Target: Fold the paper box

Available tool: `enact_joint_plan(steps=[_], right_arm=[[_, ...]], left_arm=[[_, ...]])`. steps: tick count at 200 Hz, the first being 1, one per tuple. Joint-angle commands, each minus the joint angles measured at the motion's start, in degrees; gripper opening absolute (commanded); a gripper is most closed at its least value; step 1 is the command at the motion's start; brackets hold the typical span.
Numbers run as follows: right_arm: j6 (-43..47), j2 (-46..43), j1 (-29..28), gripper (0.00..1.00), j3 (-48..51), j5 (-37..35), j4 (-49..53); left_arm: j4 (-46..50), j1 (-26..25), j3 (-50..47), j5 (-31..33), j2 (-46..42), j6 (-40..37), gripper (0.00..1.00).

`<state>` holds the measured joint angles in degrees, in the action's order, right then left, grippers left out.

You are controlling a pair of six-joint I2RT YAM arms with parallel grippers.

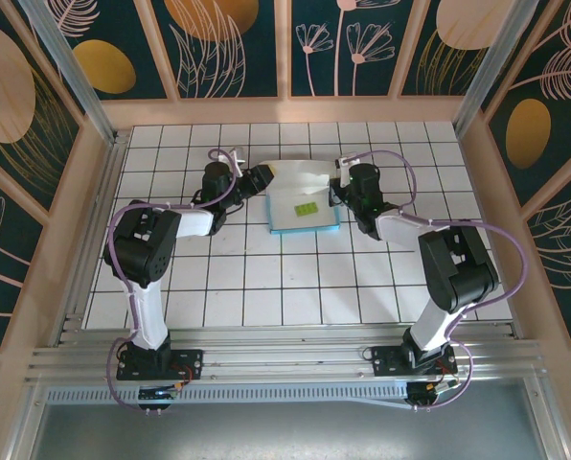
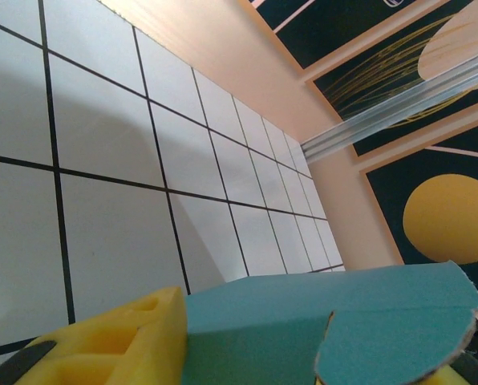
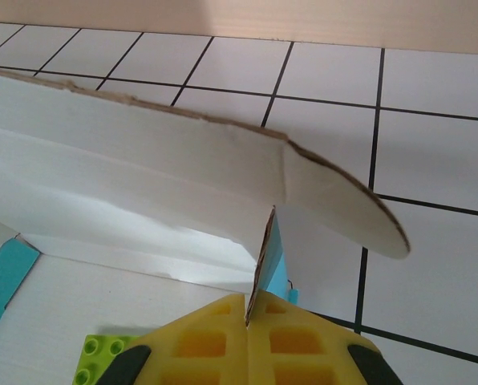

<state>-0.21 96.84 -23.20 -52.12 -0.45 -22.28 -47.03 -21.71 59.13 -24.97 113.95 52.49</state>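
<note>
Left arm (image 1: 149, 316), right arm (image 1: 429, 326): white tubular links, bulky black joint housings, black base plates on the near rail. A lilac cable loops along each arm. Left gripper fingers (image 2: 119, 337), right gripper fingers (image 3: 199, 345): yellow moulded blocks with square recesses and black oval insets.

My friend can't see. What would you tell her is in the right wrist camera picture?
The right gripper pinches a thin upright flap of the paper box, whose white side shows, with a rounded tab poking right. Behind is a white tiled table; a small green studded piece sits bottom left.
</note>
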Motion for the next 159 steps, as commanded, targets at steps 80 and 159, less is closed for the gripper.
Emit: enact_joint_plan(steps=[80, 159], right_arm=[[-0.32, -4.51, -4.01, 0.03, 7.96, 5.11, 0.60], [0.98, -6.38, -3.96, 0.04, 11.59, 5.46, -0.56]], left_arm=[[-6.58, -6.23, -9.02, -4.09, 0.22, 8.60, 0.43], [-8.38, -8.38, -13.10, -1.89, 0.41, 10.63, 0.44]])
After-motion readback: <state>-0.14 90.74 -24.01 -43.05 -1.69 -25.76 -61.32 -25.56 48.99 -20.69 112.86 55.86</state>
